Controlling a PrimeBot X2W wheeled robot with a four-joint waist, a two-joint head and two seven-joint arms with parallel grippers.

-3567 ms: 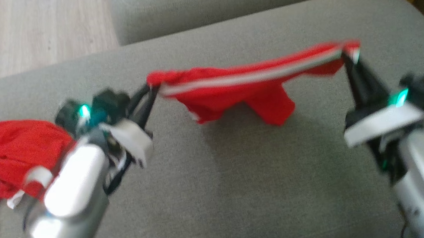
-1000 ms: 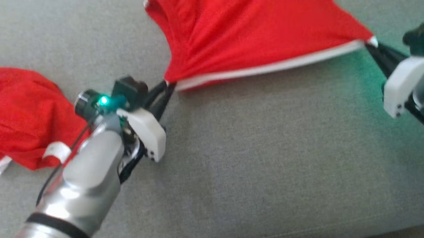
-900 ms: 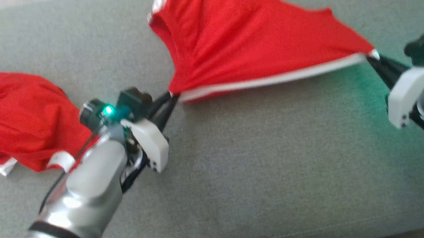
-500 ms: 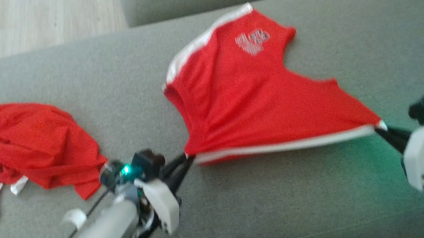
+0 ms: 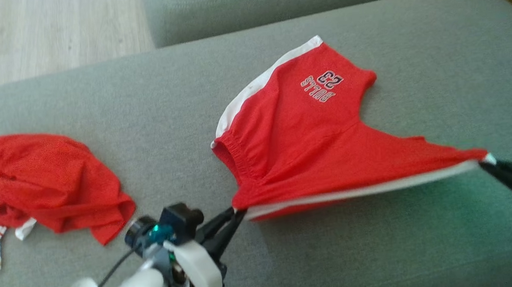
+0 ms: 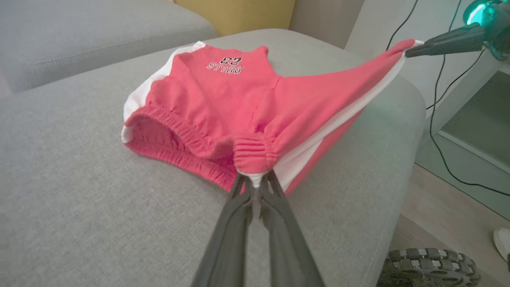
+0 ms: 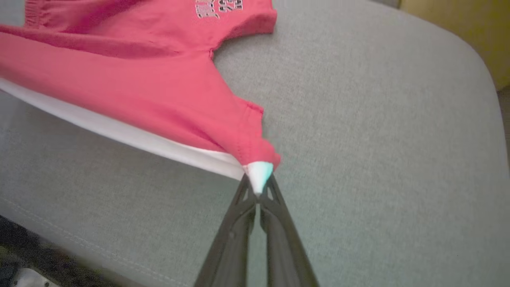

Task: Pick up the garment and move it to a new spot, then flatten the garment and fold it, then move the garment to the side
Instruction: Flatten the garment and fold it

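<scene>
While taut between two sets of jaws tight on it, one garment (image 5: 310,144); one red heap (image 5: 46,176) apart

A home living room: grey fabric sofa cushions (image 5: 335,246) beside pale wooden plank flooring (image 5: 50,36).
</scene>
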